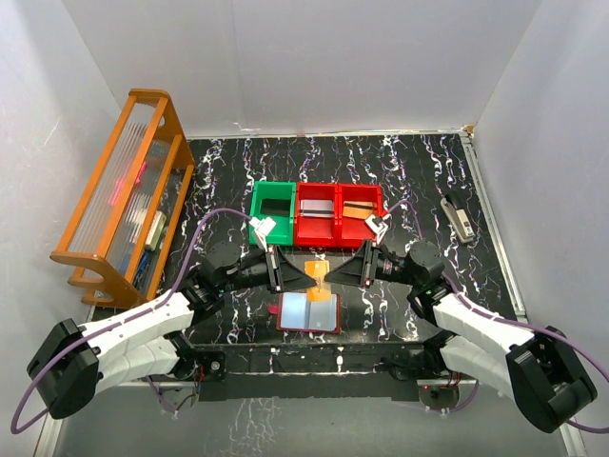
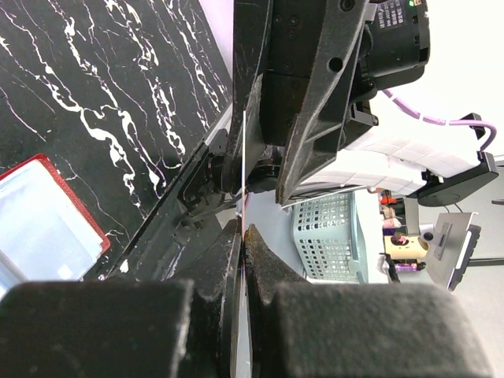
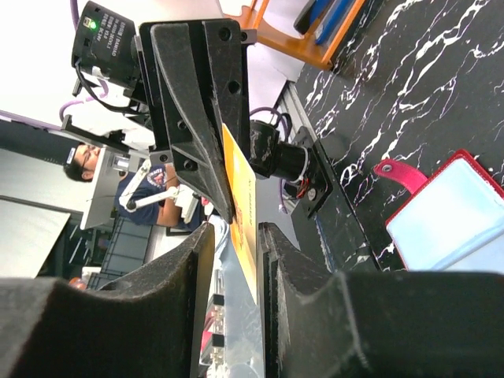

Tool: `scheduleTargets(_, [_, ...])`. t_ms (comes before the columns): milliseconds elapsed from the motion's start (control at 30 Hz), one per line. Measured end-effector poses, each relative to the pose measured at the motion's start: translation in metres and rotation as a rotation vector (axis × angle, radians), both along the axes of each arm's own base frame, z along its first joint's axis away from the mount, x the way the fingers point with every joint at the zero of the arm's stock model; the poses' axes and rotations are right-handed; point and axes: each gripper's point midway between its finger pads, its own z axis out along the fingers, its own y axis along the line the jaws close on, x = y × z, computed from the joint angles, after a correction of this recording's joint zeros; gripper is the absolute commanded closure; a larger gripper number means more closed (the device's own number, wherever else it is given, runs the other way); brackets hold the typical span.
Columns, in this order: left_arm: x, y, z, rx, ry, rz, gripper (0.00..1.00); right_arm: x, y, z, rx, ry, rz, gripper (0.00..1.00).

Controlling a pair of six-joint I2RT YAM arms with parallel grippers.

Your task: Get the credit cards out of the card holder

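Directly above the open wallet [image 1: 309,314], your left gripper [image 1: 305,274] pinches an orange card [image 1: 318,278]; your right gripper [image 1: 334,272], jaws narrow, straddles it.

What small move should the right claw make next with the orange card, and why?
Probably close the right claw onto the credit card. The card sits between its fingers with a gap still showing, while the left claw pinches its other end, so this looks like a handover.

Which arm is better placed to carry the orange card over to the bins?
Right, probably: the right gripper straddles the orange card pinched by the left gripper, and the red bin with a brown card sits on its side.
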Motion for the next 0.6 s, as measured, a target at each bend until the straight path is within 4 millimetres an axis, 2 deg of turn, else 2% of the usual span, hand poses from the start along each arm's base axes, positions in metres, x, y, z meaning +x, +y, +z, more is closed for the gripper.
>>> scheduleTargets(167, [0.000,-0.001,0.003,-0.012,0.002,0.001,1.00,-0.004,0.001,-0.001,0.004,0.010,0.031,0.80])
scheduleTargets(433, [-0.001,-0.002,0.009,-0.035,-0.005,-0.008,1.00,-0.008,0.001,0.003,0.019,0.001,0.051,0.98])
scheduleTargets(500, [-0.002,-0.002,0.011,-0.041,-0.009,-0.013,1.00,-0.008,0.001,0.004,0.022,0.000,0.055,1.00])
scheduleTargets(567, [-0.002,-0.002,0.010,-0.040,-0.007,-0.016,0.91,-0.010,0.000,0.004,0.026,-0.004,0.058,1.00])
scheduleTargets(600, [-0.002,-0.002,0.010,-0.039,-0.006,-0.017,0.84,-0.010,0.000,0.004,0.027,-0.004,0.058,1.00])
